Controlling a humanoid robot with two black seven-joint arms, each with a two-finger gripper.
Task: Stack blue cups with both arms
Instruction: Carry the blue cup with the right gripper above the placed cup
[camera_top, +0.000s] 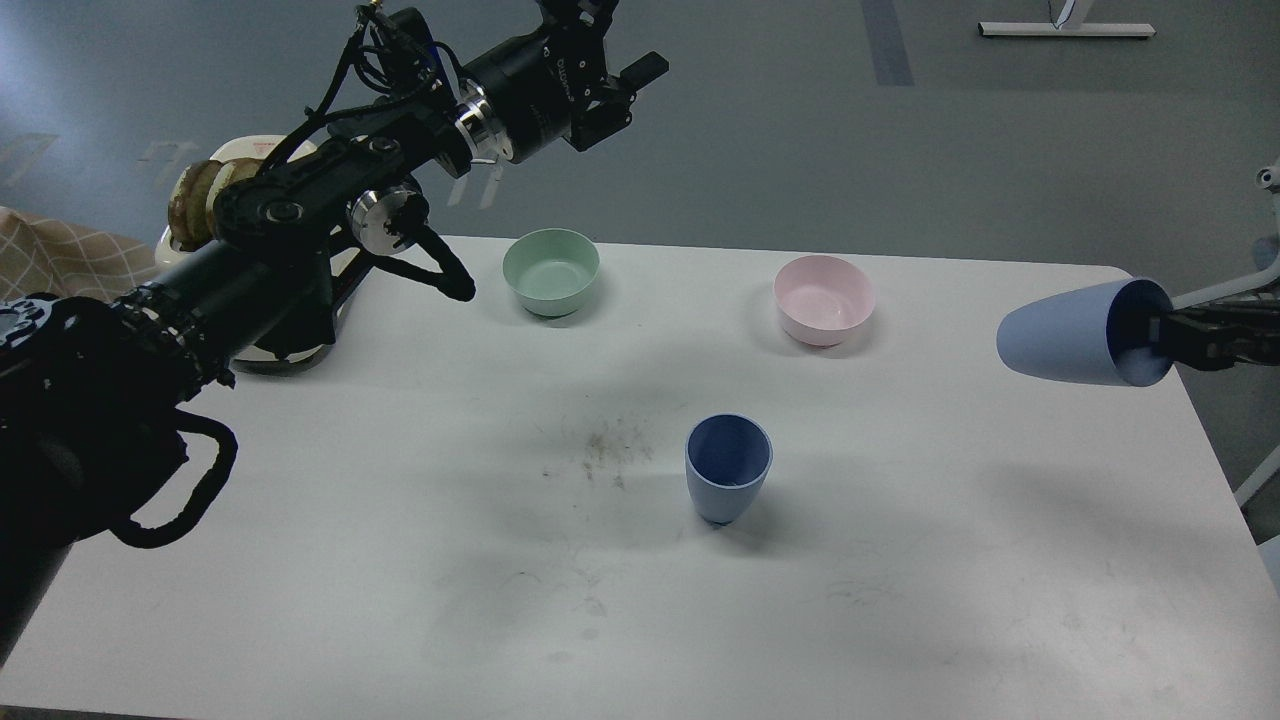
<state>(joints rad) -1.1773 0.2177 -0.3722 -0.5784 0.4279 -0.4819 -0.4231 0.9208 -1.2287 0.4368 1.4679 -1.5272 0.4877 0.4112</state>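
One blue cup (728, 480) stands upright in the middle of the white table (400, 560). The second blue cup (1070, 335) is held in the air at the right edge, lying on its side with its base pointing left. My right gripper (1150, 335) is shut on its rim, one finger inside the mouth. My left arm reaches up and away at the upper left; its gripper (610, 60) is raised high beyond the table's far edge, empty, with its fingers apart.
A mint-green bowl (551, 271) and a pink bowl (823, 298) stand near the table's far edge. A cream object (215, 185) sits at the far left behind my left arm. Dark crumbs (605, 450) lie left of the standing cup.
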